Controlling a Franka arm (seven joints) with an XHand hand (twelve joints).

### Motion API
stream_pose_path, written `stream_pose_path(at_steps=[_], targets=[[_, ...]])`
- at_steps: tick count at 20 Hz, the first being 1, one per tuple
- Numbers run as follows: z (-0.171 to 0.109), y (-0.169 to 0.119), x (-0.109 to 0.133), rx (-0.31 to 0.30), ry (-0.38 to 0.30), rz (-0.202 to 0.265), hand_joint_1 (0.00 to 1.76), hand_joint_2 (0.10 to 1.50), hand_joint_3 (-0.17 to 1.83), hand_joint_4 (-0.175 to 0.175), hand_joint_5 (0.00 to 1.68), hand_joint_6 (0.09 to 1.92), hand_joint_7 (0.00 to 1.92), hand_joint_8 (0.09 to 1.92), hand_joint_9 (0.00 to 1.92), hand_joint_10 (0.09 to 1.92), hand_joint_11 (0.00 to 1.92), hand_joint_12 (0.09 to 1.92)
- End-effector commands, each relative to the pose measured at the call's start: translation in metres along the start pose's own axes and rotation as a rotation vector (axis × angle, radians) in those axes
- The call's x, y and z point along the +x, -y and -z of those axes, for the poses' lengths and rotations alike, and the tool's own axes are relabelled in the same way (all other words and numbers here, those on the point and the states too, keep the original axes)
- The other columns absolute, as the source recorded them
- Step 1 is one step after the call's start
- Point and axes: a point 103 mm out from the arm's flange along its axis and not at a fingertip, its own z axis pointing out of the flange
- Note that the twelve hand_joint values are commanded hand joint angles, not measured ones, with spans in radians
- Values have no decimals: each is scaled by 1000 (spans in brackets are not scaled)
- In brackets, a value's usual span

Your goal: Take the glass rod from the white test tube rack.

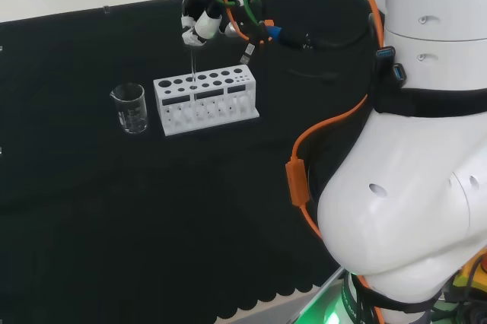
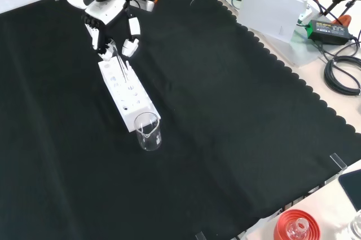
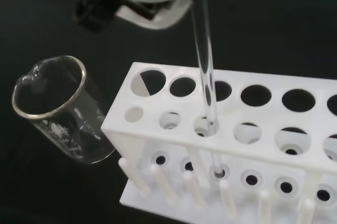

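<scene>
One hand (image 2: pixel 110 32) is all we have to work with, and we see it hanging just above the far end of the white test tube rack (image 1: pixel 206 100) in the front view, its fingers (image 2: pixel 130 45) curled down around the top of the glass rod (image 3: pixel 204 61). From these views we judge the fingers to be still apart around the rod, though the gap itself is small and partly hidden.

The rod stands nearly upright in the wrist view, passing down through one of the rack's upper holes, its lower end near a hole in the lower plate. So it is not yet clear of the rack.

We expect the rod to be light, stiff, smooth and brittle. It will not bend to forgive a sideways pull, and clear glass is likely to slide between the fingers. Taking it near the top end makes sense to us, with a lift straight up along its own length, so it does not lever against the rim of the hole.

A glass beaker (image 1: pixel 130 107) stands on the black cloth (image 1: pixel 114 210) just beside the rack's other end.
</scene>
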Motion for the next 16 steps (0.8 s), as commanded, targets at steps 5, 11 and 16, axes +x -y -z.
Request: stream_pose_path(at_steps=[5, 11, 16], targets=[[-5, -3, 5, -74, -60, 4, 1201, 827, 359, -175, 1180, 675, 1517, 449, 1709, 216, 1711, 562], [-4, -4, 6, -101, -75, 4, 1283, 747, 472, -175, 1266, 584, 1416, 516, 1769, 225, 1692, 509], [5, 1, 10, -150, -38, -14, 1312, 641, 707, -175, 1215, 756, 1285, 729, 1743, 364, 1628, 591]])
